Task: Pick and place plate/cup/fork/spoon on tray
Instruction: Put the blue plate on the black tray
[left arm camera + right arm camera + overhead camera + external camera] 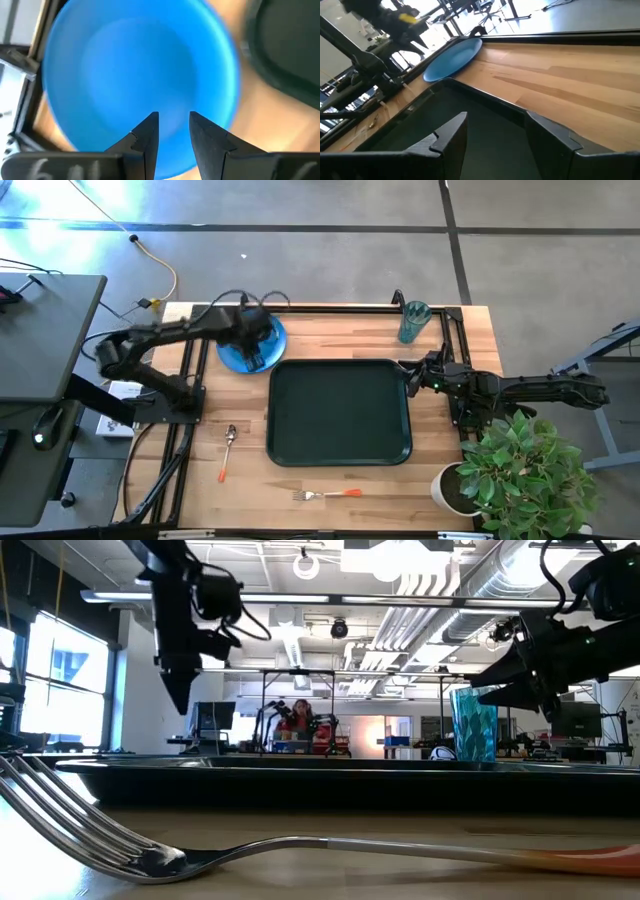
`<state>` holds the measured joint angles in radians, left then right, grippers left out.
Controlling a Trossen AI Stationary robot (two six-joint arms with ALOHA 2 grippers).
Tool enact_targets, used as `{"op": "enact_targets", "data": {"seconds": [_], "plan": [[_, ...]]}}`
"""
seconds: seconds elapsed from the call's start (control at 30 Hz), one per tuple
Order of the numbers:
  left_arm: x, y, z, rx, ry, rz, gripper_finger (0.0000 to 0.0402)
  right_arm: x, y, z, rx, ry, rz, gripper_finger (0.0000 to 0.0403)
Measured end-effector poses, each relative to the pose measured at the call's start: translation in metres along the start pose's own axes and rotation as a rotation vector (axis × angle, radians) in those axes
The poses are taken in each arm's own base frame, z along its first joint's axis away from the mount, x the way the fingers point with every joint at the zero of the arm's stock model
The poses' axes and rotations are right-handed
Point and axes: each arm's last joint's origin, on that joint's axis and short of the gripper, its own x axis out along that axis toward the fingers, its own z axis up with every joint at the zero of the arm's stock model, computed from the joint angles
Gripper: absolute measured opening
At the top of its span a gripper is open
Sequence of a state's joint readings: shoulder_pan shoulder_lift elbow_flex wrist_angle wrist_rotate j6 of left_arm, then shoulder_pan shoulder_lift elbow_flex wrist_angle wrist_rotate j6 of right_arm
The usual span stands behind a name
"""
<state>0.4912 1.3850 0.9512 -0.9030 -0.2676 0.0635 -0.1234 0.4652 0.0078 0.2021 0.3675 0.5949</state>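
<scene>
The bright blue plate (240, 350) lies flat on the wood table at the tray's far left corner, and fills the left wrist view (125, 75). My left gripper (256, 340) hangs above it, pointing down, fingers (174, 130) a narrow gap apart and empty; in the low view (180, 700) its tip is clear of the table. The dark tray (340, 412) lies mid-table. My right gripper (412, 375) is open and empty over the tray's right rim (485, 97). The teal cup (412, 322) stands upright at the far right. The spoon (228, 450) and the fork (325, 494) lie flat on the table.
A potted plant (520, 475) stands at the table's near right corner, beside my right arm. A black frame rail (330, 307) runs along the table's far edge. The fork's tines (90, 825) lie close to the low camera. A person (298, 720) sits far off in the room.
</scene>
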Motion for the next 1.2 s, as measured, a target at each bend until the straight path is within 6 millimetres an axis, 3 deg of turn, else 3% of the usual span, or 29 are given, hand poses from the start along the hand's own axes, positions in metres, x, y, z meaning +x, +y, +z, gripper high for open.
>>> {"op": "enact_targets", "data": {"seconds": [0.2,0.4,0.7,0.93,1.2], "plan": [[0.011,-0.043,-0.039,0.101,-0.15,0.003,0.0107,0.0,-0.002,-0.003,-0.016,0.035,-0.023,0.019],[0.027,-0.066,-0.066,0.167,-0.205,0.029,0.0137,0.0,-0.003,-0.004,-0.021,0.044,-0.029,0.019],[0.034,-0.075,-0.067,0.23,-0.225,0.155,0.0185,0.0,-0.003,-0.004,-0.025,0.042,-0.031,0.019],[0.054,-0.085,-0.064,0.241,-0.144,0.13,0.0187,0.0,-0.003,-0.004,-0.021,0.042,-0.031,0.019],[0.071,-0.087,-0.063,0.252,-0.096,0.315,0.0186,0.0,-0.003,-0.004,-0.021,0.042,-0.032,0.019]]}}
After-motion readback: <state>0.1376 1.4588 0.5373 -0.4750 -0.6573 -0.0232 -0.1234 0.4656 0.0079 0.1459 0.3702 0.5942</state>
